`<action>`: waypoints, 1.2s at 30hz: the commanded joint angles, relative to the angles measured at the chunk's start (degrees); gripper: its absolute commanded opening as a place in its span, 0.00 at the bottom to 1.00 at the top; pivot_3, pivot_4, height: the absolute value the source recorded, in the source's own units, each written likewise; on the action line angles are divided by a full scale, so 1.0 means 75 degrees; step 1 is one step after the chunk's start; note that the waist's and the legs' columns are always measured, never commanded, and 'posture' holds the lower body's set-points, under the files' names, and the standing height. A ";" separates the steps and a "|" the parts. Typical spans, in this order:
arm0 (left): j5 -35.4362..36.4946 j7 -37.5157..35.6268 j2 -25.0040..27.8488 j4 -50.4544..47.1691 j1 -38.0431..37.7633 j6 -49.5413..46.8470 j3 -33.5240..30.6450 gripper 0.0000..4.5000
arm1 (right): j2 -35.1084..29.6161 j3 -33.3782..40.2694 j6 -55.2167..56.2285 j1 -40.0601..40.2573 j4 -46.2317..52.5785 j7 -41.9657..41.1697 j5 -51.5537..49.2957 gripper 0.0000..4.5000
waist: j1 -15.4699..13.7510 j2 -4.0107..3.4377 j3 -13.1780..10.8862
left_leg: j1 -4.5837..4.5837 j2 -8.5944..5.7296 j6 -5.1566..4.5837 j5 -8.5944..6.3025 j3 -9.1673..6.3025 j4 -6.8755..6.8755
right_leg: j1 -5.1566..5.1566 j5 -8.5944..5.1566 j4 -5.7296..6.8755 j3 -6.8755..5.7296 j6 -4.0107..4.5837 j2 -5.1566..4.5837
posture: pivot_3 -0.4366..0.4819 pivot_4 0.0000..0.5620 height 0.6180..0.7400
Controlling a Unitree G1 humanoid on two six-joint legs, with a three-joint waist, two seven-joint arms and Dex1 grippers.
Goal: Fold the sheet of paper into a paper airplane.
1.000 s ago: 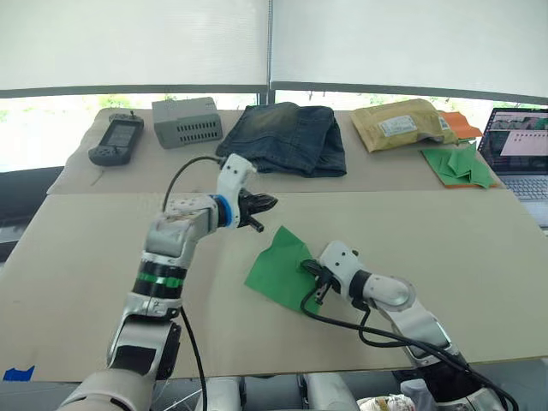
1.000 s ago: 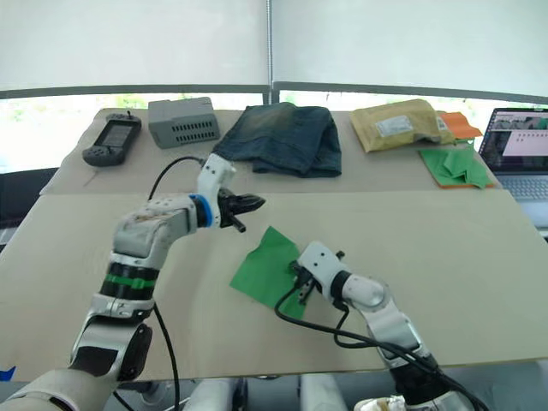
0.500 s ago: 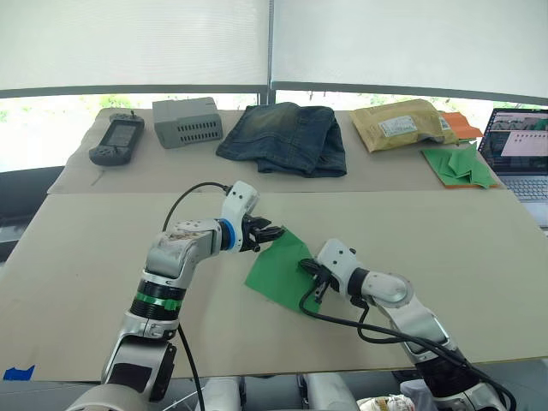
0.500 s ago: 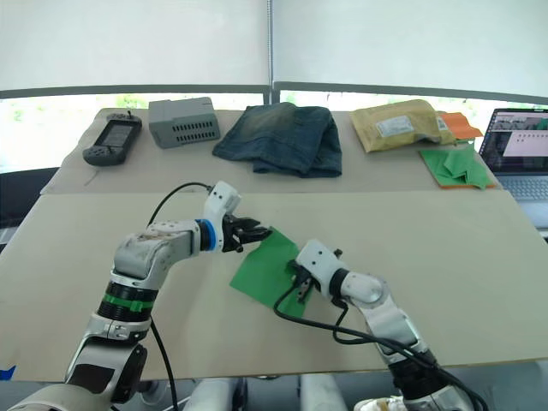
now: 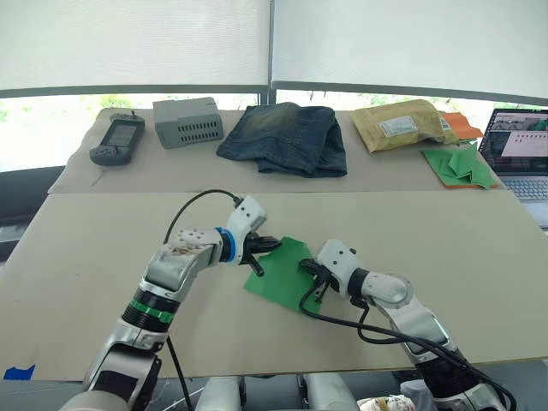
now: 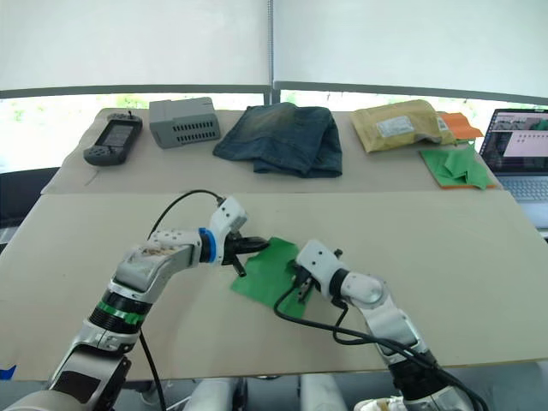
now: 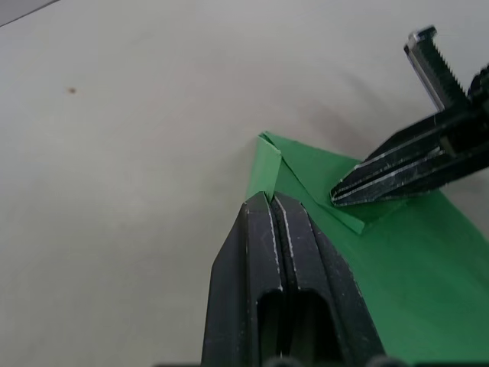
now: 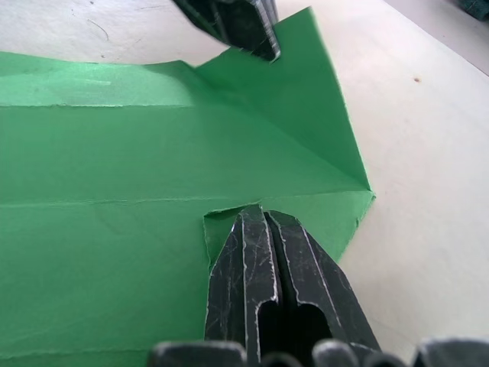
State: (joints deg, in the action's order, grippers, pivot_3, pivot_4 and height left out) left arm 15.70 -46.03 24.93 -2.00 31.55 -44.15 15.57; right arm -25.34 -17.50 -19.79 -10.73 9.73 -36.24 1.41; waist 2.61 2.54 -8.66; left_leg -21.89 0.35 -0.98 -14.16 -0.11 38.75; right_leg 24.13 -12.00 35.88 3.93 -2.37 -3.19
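The thin, creased bright green sheet of paper (image 5: 282,272) lies on the matte beige bench (image 5: 445,248). The left end effector (image 7: 272,200) pinches its folded corner with closed ribbed black fingers. The right end effector (image 8: 263,214) clamps the opposite edge likewise

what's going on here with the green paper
A two-armed robot is working on a sheet of paper lying on the near table, early in folding it into a plane. The left gripper, fingers shut, is at the sheet's far corner, where a small flap is turned over. The right gripper, also shut, presses on the sheet's right edge. The paper is creased but mostly flat. Behind it lie folded jeans, a padded envelope and a heap of green papers.
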 commanded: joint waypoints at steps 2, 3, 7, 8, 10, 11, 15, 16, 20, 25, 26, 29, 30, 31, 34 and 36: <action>-0.0273 -0.0370 0.0219 -0.0293 -0.0030 0.0834 0.0273 0.01 | -0.0066 -0.0347 -0.0266 0.0214 -0.0393 -0.0138 0.0216 0.00 | -0.0001 0.0000 0.0000 | 0.0000 0.0002 0.0000 0.0000 0.0001 0.0000 | 0.0000 -0.0001 0.0000 0.0000 0.0001 0.0000 | 0.48 0.27 0.91; -0.0350 -0.0434 0.0255 -0.0312 -0.0059 0.1010 0.0361 0.01 | -0.0077 -0.0342 -0.0261 0.0215 -0.0397 -0.0142 0.0222 0.00 | -0.0001 0.0000 0.0000 | 0.0000 0.0003 0.0000 0.0000 0.0002 0.0000 | 0.0000 -0.0001 0.0000 0.0000 0.0001 -0.0001 | 0.48 0.27 0.91; -0.0493 -0.0533 0.0161 -0.0340 -0.0207 0.1325 0.0652 0.01 | -0.0100 -0.0326 -0.0265 0.0222 -0.0401 -0.0137 0.0237 0.00 | -0.0007 0.0000 0.0000 | -0.0002 0.0006 0.0000 0.0000 0.0006 0.0000 | 0.0000 -0.0001 0.0000 0.0000 0.0001 -0.0001 | 0.48 0.27 0.91; -0.0577 -0.0537 0.0139 -0.0303 -0.0218 0.1425 0.0745 0.01 | -0.0101 -0.0324 -0.0266 0.0220 -0.0402 -0.0133 0.0240 0.00 | -0.0008 0.0000 0.0000 | -0.0002 0.0006 0.0000 0.0000 0.0007 0.0000 | 0.0000 -0.0001 -0.0001 0.0000 0.0001 -0.0001 | 0.48 0.27 0.91; -0.0780 -0.0498 0.0082 -0.0172 -0.0222 0.1615 0.0895 0.01 | -0.0089 -0.0326 -0.0286 0.0209 -0.0389 -0.0114 0.0249 0.00 | -0.0011 0.0000 0.0000 | -0.0002 0.0005 0.0000 0.0000 0.0008 0.0000 | 0.0000 -0.0001 -0.0001 0.0000 0.0001 -0.0001 | 0.48 0.27 0.91; -0.0889 -0.0496 0.0066 -0.0113 -0.0207 0.1707 0.0972 0.01 | -0.0085 -0.0326 -0.0293 0.0205 -0.0383 -0.0108 0.0252 0.00 | -0.0014 0.0000 0.0000 | -0.0003 0.0005 0.0000 0.0000 0.0010 0.0000 | 0.0000 -0.0002 -0.0001 -0.0001 0.0001 0.0000 | 0.48 0.27 0.91; -0.1049 -0.0449 -0.0139 -0.0012 -0.0176 0.1569 0.1100 0.01 | -0.0076 -0.0330 -0.0330 0.0233 -0.0321 -0.0081 0.0258 0.00 | -0.0022 0.0000 0.0000 | -0.0003 0.0004 0.0000 0.0000 0.0013 0.0000 | -0.0001 -0.0002 -0.0002 -0.0001 0.0000 0.0000 | 0.48 0.27 0.91; -0.1065 -0.0444 -0.0195 0.0001 -0.0165 0.1496 0.1117 0.01 | -0.0078 -0.0329 -0.0341 0.0245 -0.0301 -0.0076 0.0257 0.00 | -0.0024 0.0000 0.0000 | -0.0005 0.0004 -0.0001 0.0000 0.0013 0.0001 | 0.0000 -0.0002 -0.0002 -0.0001 0.0000 -0.0001 | 0.48 0.27 0.91; -0.1432 -0.0417 -0.0202 0.0146 -0.0119 0.1412 0.1342 0.01 | -0.0109 -0.0292 -0.0376 0.0303 -0.0172 -0.0064 0.0256 0.00 | -0.0029 0.0000 0.0000 | -0.0007 0.0003 0.0000 0.0000 0.0015 0.0001 | 0.0000 -0.0003 -0.0003 -0.0001 -0.0001 -0.0001 | 0.48 0.27 0.91; -0.1586 -0.0500 -0.0127 0.0205 -0.0190 0.1311 0.1445 0.01 | -0.0289 0.0082 -0.0575 0.0278 0.0422 -0.0182 0.0013 0.00 | -0.0055 0.0000 0.0000 | -0.0012 0.0001 -0.0001 0.0000 0.0013 0.0000 | 0.0002 -0.0004 -0.0005 -0.0003 -0.0002 -0.0003 | 0.48 0.27 0.91; -0.1601 -0.0518 -0.0120 0.0205 -0.0199 0.1304 0.1450 0.01 | -0.0314 0.0152 -0.0613 0.0257 0.0507 -0.0195 -0.0040 0.00 | -0.0067 0.0000 0.0000 | -0.0014 0.0001 -0.0001 0.0000 0.0012 0.0000 | 0.0002 -0.0005 -0.0006 -0.0004 -0.0003 -0.0003 | 0.48 0.27 0.91; -0.1619 -0.0538 -0.0118 0.0194 -0.0213 0.1276 0.1430 0.01 | -0.0129 0.0590 -0.0788 0.0027 0.0591 -0.0109 -0.0442 0.00 | -0.0071 -0.0001 -0.0002 | -0.0019 0.0001 -0.0002 -0.0001 0.0012 0.0000 | 0.0005 -0.0005 -0.0009 -0.0004 -0.0003 -0.0006 | 0.48 0.27 0.91; -0.1622 -0.0535 -0.0118 0.0196 -0.0213 0.1257 0.1424 0.01 | 0.0108 0.0772 -0.0773 -0.0107 0.0420 0.0010 -0.0635 0.00 | -0.0072 -0.0001 -0.0003 | -0.0020 0.0002 -0.0002 -0.0001 0.0012 0.0001 | 0.0006 -0.0005 -0.0010 -0.0004 -0.0003 -0.0006 | 0.48 0.27 0.91; -0.1626 -0.0531 -0.0119 0.0204 -0.0208 0.1236 0.1421 0.01 | 0.0244 0.0829 -0.0726 -0.0208 0.0251 0.0071 -0.0715 0.00 | -0.0073 -0.0001 -0.0003 | -0.0021 0.0002 -0.0002 -0.0001 0.0010 0.0000 | 0.0006 -0.0005 -0.0009 -0.0004 -0.0003 -0.0006 | 0.48 0.27 0.91; -0.1623 -0.0513 -0.0132 0.0231 -0.0199 0.1189 0.1396 0.01 | 0.0489 0.0804 -0.0530 -0.0385 -0.0151 0.0086 -0.0730 0.00 | -0.0066 -0.0008 -0.0007 | -0.0022 0.0003 -0.0002 -0.0001 0.0011 0.0001 | 0.0009 -0.0004 -0.0009 -0.0006 -0.0002 -0.0006 | 0.48 0.27 0.91; -0.1624 -0.0499 -0.0145 0.0237 -0.0186 0.1160 0.1383 0.01 | 0.0617 0.0707 -0.0352 -0.0575 -0.0509 0.0073 -0.0675 0.00 | -0.0063 -0.0008 -0.0007 | -0.0022 0.0002 -0.0002 -0.0001 0.0011 0.0001 | 0.0010 -0.0004 -0.0009 -0.0006 -0.0002 -0.0005 | 0.48 0.27 0.91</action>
State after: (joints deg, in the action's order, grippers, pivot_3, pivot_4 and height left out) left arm 4.55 -49.80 23.71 -0.61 30.38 -34.17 25.08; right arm -20.77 -12.42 -23.96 -14.10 6.61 -35.86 -3.42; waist 2.14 2.48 -8.72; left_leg -22.06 0.36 -0.99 -14.16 -0.02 38.76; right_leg 24.21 -12.03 35.81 3.89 -2.38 -3.23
